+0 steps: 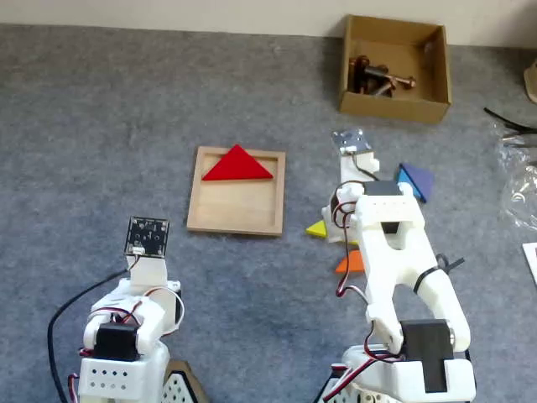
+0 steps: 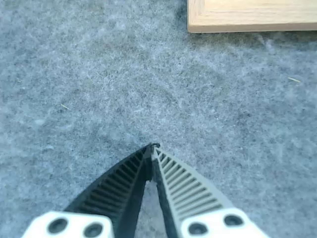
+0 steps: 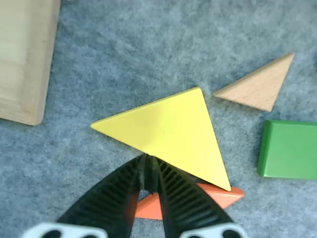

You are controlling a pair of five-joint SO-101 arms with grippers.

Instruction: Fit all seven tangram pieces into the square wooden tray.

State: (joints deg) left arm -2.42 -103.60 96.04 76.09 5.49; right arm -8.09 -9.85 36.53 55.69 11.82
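The square wooden tray (image 1: 237,214) lies mid-table with a red triangle (image 1: 237,164) in its far half. My right gripper (image 3: 148,159) is shut, its tips touching the near edge of a yellow triangle (image 3: 166,131), which overlaps an orange piece (image 3: 218,197). A plain wood triangle (image 3: 257,87) and a green piece (image 3: 290,148) lie beside them. The tray's corner (image 3: 25,59) is close by. In the high view, blue (image 1: 408,181) and purple (image 1: 422,180) pieces lie right of that arm. My left gripper (image 2: 152,148) is shut over bare carpet, short of the tray's edge (image 2: 247,20).
A cardboard box (image 1: 394,105) holding metal and wooden odds stands at the back right. Black cables and clear plastic (image 1: 520,197) lie at the right edge. Grey carpet covers the table.
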